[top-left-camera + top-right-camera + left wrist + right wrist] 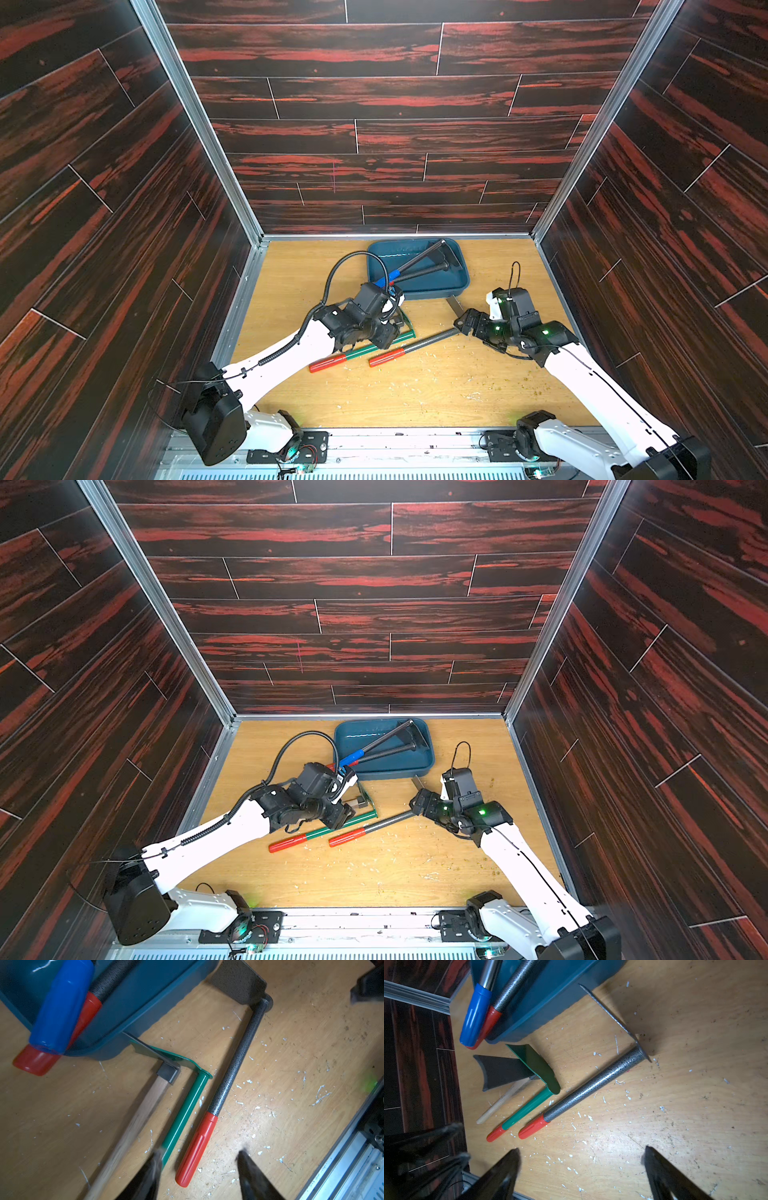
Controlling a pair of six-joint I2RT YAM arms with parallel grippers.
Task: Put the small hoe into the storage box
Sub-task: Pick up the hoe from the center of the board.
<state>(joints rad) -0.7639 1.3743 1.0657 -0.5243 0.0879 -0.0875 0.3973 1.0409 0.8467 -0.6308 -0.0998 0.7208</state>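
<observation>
Small hoes are the subject. Three lie side by side on the pale wooden table (415, 395), just in front of the shallow dark teal plastic storage box (436, 291): a hoe with a plain wood handle and dark blade (145, 1109), a green-shafted hoe with a red grip (185, 1111), and a speckled grey metal hoe with a red grip (234, 1059). Two more already rest in the box, a blue-gripped hoe (62, 1005) and a second red-gripped grey hoe (89, 1009), with their grips overhanging its near corner.

The left gripper (199, 1152) hovers over the green shaft and the grey hoe's red grip, jaws partly apart and holding nothing. Neither finger touches the green shaft. The right gripper (581, 1148) hangs wide open and empty near the grey hoe's blade end.

Which hoe goes next is not certain (the green one seems likeliest). A good pick would probably close across one shaft only, near its middle so that it hangs level. The green blade overlaps the wooden hoe's head, so a straight lift should avoid dragging it. Because the box is shorter than the hoes, the blade should go in first, angled toward a far corner.
</observation>
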